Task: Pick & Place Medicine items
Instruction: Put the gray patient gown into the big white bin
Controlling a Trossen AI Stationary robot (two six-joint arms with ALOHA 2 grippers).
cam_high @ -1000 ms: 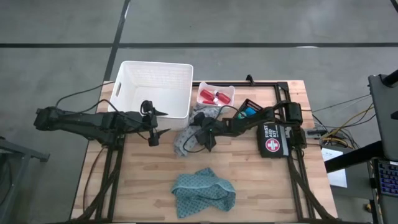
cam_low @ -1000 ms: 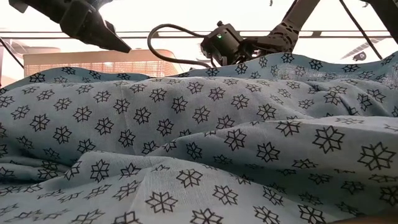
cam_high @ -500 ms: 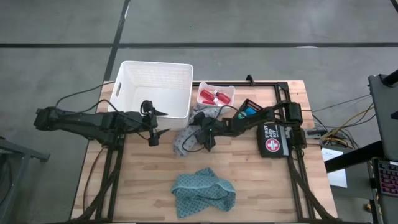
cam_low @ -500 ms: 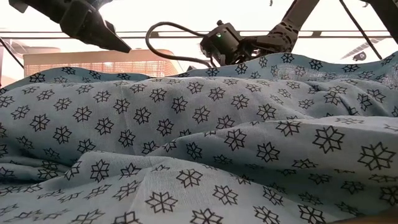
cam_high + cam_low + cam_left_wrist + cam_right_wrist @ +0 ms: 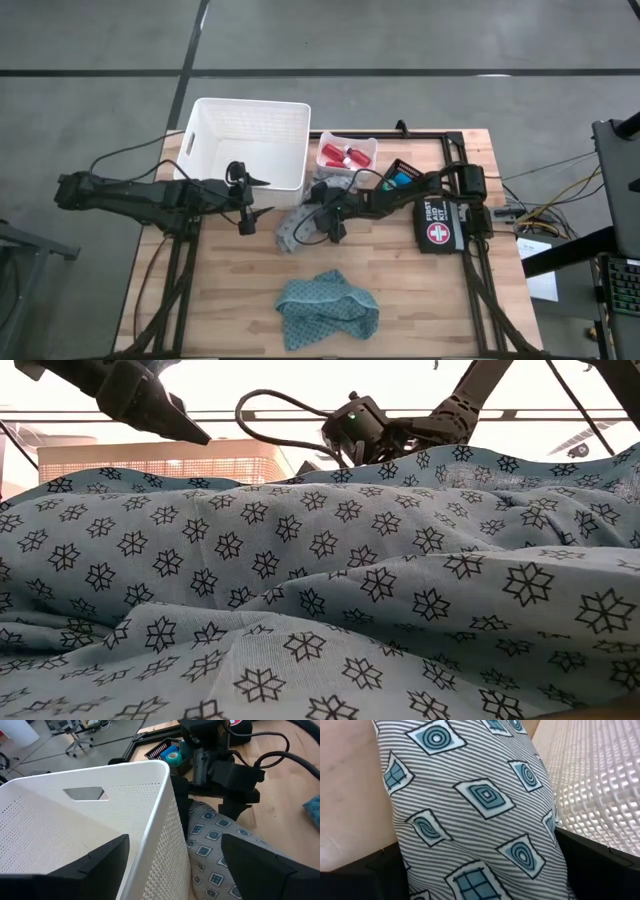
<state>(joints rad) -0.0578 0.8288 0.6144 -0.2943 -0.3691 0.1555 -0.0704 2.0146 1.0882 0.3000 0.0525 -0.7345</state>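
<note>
Red bottles with white caps point(image 5: 346, 155) lie in a small white tray at the table's far side. A blue point(image 5: 164, 751) and a green point(image 5: 174, 758) container sit in a black tray point(image 5: 404, 177). My right gripper point(image 5: 323, 218) is open and low over a grey patterned cloth point(image 5: 298, 226); a ridge of that cloth point(image 5: 480, 805) runs between its fingers. My left gripper point(image 5: 252, 202) hangs open and empty in the air by the near right corner of a white basket point(image 5: 250, 140). My right gripper's open fingers point(image 5: 600, 865) stand on either side of a raised ridge of the grey cloth point(image 5: 470, 820), coming at it slanting down from the table's right. I cannot tell whether they touch the cloth. The cloth lies on the table.
A black first-aid pouch point(image 5: 437, 226) lies at the right, under my right arm. A crumpled teal cloth point(image 5: 327, 308) lies near the front edge and fills the low view point(image 5: 320, 590). The white basket point(image 5: 100, 815) stands right next to the grey cloth.
My right gripper has rolled a little about its own line over the grey cloth, staying open and in place. The cable above its wrist has shifted slightly.
</note>
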